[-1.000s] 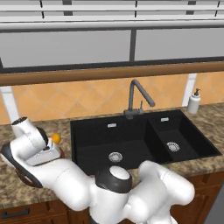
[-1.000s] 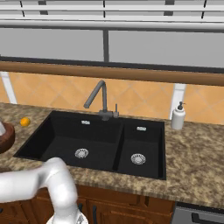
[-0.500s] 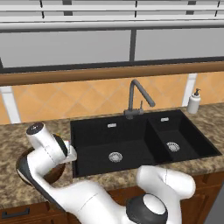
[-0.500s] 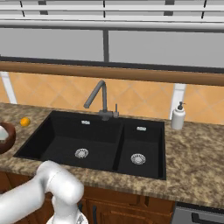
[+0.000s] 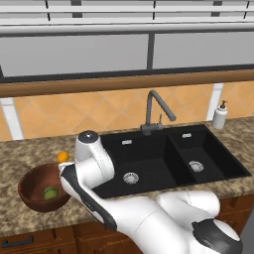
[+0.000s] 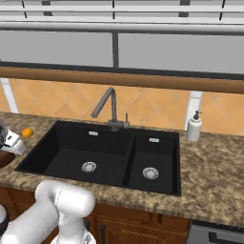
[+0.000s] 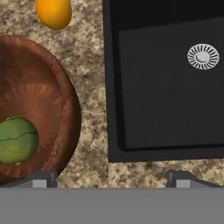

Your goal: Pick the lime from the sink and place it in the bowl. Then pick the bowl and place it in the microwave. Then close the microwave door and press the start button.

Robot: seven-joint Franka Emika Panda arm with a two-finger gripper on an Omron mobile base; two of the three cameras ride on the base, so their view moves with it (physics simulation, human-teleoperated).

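The reddish-brown wooden bowl [image 5: 34, 186] stands on the granite counter left of the black sink [image 5: 163, 158]. The yellow-green lime [image 5: 49, 193] lies loose inside it. In the hand view the bowl [image 7: 43, 100] is at the left with the lime [image 7: 17, 140] in its lower part, and the sink basin [image 7: 166, 96] is at the right. My gripper [image 7: 112, 179] is open with nothing between its tips. It hangs above the counter strip between the bowl's rim and the sink's edge. The microwave and its door are out of view.
A small orange fruit [image 5: 62, 157] lies on the counter just behind the bowl, and in the hand view the orange fruit [image 7: 53, 13] is at the top. A grey gooseneck faucet [image 5: 155, 111] stands behind the sink, with a soap dispenser [image 5: 220, 115] at the far right. My arm [image 5: 92, 163] crosses the sink's left edge.
The arm has swung up and right, away from the bowl. The bowl, covered by the arm before, now shows with the lime lying in it. The jaws stay wide apart.
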